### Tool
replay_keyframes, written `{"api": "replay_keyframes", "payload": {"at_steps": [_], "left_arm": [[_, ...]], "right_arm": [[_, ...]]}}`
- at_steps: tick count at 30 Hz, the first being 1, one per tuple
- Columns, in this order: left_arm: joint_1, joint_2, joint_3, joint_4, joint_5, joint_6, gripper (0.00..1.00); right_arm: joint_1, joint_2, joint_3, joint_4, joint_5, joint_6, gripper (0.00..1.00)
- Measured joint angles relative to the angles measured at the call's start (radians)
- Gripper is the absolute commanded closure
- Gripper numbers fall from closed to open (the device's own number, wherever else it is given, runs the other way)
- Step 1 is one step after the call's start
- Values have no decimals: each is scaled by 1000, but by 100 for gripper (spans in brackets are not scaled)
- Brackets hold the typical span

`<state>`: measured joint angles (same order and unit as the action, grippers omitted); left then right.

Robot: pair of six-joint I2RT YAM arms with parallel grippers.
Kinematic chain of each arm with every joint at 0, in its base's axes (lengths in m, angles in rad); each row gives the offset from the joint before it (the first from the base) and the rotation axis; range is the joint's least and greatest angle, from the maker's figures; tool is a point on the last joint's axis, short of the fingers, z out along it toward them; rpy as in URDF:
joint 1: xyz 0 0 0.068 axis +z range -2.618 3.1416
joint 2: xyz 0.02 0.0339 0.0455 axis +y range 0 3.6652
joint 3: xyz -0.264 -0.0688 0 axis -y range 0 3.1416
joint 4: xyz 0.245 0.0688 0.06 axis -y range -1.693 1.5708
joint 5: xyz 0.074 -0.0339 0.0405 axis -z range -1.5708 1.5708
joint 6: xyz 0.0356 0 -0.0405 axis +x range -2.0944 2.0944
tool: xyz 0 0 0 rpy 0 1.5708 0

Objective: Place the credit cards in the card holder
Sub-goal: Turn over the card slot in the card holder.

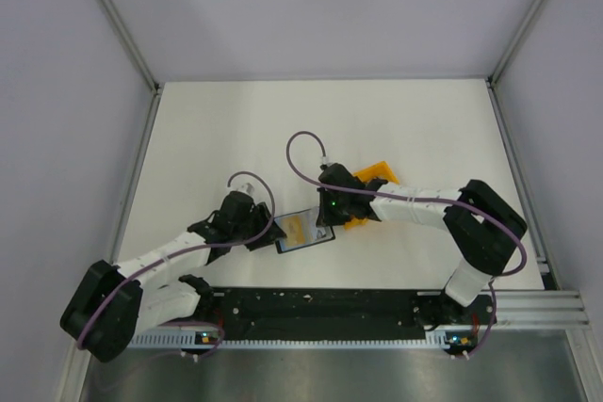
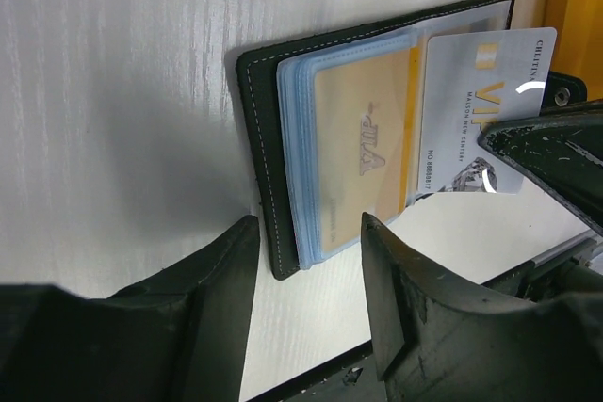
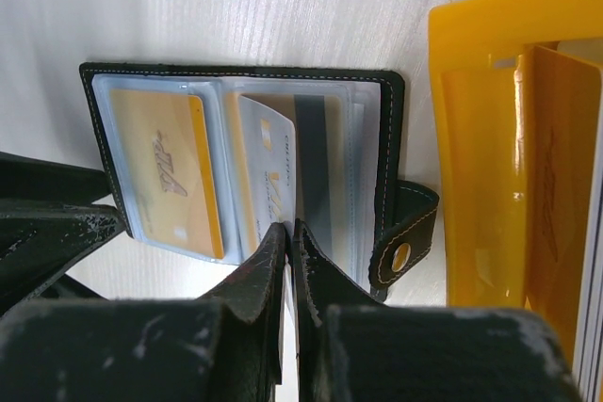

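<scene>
The card holder [image 1: 303,230] lies open on the table, black with pale blue sleeves [image 2: 268,138] [image 3: 236,71]. A gold card [image 2: 363,134] [image 3: 170,167] sits in its left sleeve. My right gripper [image 3: 290,228] [image 1: 325,221] is shut on a silver VIP credit card [image 2: 471,110] [image 3: 273,162], holding it on edge at the holder's right-hand sleeves. My left gripper [image 2: 306,251] [image 1: 267,233] is open, and the holder's left corner lies between its fingers. More cards [image 3: 565,167] stand in the orange bin.
The orange plastic bin [image 1: 372,181] [image 3: 480,157] stands right behind the right gripper, close to the holder's snap strap [image 3: 405,233]. The black base rail [image 1: 311,303] runs along the near table edge. Grey walls close in the table on three sides.
</scene>
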<state>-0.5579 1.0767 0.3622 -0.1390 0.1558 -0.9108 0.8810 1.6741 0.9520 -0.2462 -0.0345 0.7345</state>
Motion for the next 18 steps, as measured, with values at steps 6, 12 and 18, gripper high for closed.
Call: {"api": "replay_keyframes", "payload": {"at_steps": [6,12,18], "left_arm": [[0,0,-7,27,13,-12,56],[2,-1,-17,29,10,-23,68],[2,-8,-31,40,12,-37,82]], "right_arm": [[0,7,0,5,0,3,100],[0,16,0,16,-1,4,100],[0,17,0,19,-1,8,100]]}}
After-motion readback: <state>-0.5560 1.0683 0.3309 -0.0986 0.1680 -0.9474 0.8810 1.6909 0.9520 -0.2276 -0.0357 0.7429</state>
